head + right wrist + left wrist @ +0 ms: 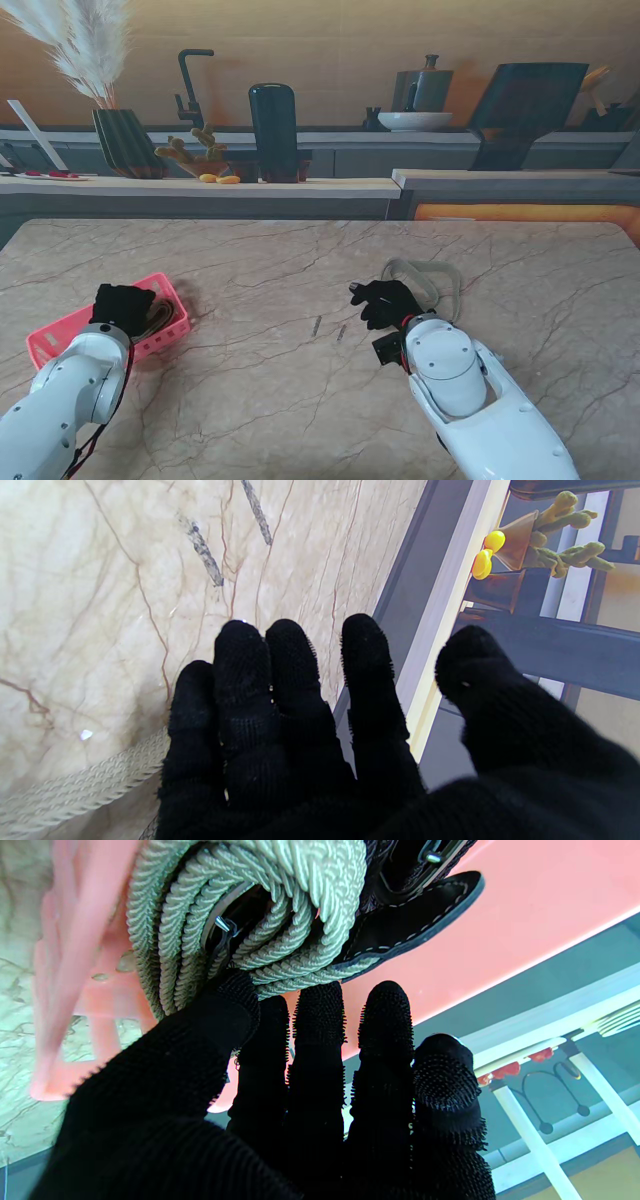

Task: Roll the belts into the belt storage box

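Fingers [320,1020] of the left hand [122,305] lie straight and close together against a rolled beige belt [260,915], which sits inside the pink belt storage box [60,335]; whether the hand clamps the roll or only presses it, I cannot tell. A dark leather belt end [415,915] with a buckle lies just beside this roll in the same box. To finish this step well, I think the hand should push the coil down to the box floor and release slowly, so the coil does not spring apart.

The right hand [385,300] is relaxed with fingers spread, gripping nothing. A second, loose beige belt [425,280] lies on the counter [300,400] just beyond and beside this hand, and one strand [75,785] runs under the finger side.

Between the two hands the counter is bare marble with only two small dark marks [328,328], so there is wide room to roll. The box walls are low and the box seems light, so a sideways push may slide it.
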You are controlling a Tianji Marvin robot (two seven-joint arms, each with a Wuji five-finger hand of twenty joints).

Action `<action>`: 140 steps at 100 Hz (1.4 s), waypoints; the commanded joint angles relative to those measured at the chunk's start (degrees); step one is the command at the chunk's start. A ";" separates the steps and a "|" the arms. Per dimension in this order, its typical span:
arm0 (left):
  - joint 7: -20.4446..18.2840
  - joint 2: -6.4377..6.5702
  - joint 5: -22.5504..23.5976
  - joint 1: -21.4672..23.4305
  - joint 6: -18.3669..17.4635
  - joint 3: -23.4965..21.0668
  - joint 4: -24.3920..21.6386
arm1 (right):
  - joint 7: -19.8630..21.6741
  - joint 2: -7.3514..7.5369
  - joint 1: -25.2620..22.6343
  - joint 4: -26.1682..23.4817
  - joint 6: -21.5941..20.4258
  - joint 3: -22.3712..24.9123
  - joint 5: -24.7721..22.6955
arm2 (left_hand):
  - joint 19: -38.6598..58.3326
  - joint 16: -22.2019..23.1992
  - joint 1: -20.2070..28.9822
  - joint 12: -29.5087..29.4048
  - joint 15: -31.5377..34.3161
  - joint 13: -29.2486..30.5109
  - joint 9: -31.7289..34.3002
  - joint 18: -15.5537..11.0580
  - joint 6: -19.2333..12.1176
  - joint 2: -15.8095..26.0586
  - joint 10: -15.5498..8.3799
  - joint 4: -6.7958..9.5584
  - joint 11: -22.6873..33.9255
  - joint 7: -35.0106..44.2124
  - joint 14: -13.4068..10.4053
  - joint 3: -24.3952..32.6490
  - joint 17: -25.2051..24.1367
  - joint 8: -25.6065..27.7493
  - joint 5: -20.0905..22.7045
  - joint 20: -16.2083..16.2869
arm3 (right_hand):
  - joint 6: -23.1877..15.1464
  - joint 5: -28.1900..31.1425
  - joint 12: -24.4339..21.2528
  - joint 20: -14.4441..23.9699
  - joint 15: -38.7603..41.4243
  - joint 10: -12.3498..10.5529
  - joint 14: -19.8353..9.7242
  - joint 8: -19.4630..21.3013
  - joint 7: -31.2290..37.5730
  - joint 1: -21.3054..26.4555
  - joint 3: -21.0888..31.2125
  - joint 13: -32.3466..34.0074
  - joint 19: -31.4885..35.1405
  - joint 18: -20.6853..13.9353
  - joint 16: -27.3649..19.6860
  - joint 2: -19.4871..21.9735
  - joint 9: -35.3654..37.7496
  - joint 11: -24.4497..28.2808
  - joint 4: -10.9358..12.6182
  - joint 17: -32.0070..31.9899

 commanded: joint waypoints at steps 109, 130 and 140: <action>17.02 -2.49 -9.16 8.43 -10.65 -7.21 -7.15 | 0.60 0.03 -0.55 -0.13 -1.73 0.43 -0.04 | -26.16 -10.87 -14.38 -20.15 -20.62 -17.99 -22.44 2.58 0.86 10.92 2.99 1.72 -11.26 -29.12 1.40 -9.48 -17.81 -2.19 -9.62 -8.34 | -1.28 1.43 -0.26 0.03 0.59 1.27 -0.20 0.61 -0.33 1.40 -0.90 0.67 -0.01 0.65 -0.01 2.03 1.56 0.11 2.40 -0.25; 19.12 -4.13 -20.05 7.61 -18.44 -6.42 -7.11 | 1.11 0.36 -1.20 -0.70 -2.87 0.77 -0.46 | -31.29 -12.97 -15.12 -21.65 -23.49 -19.52 -24.04 1.26 0.40 12.46 3.46 2.07 -13.18 -31.47 0.77 -12.37 -19.16 -3.11 -11.29 -11.95 | -1.32 1.38 -0.28 0.02 0.55 1.24 -0.23 0.61 -0.36 1.38 -0.89 0.69 -0.02 0.66 -0.03 2.08 1.51 0.07 2.40 -0.27; 17.39 -4.81 -26.10 6.83 -21.65 -5.45 -7.30 | 1.44 0.55 -1.58 -1.06 -3.43 0.95 -0.63 | -34.09 -13.88 -14.94 -22.26 -25.18 -20.86 -25.72 0.35 0.22 13.13 5.01 2.31 -14.36 -32.33 0.28 -13.99 -19.98 -3.41 -12.16 -13.58 | -1.30 1.39 -0.30 0.01 0.49 1.27 -0.18 0.60 -0.37 1.32 -0.89 0.62 -0.02 0.66 -0.05 2.04 1.45 0.01 2.39 -0.27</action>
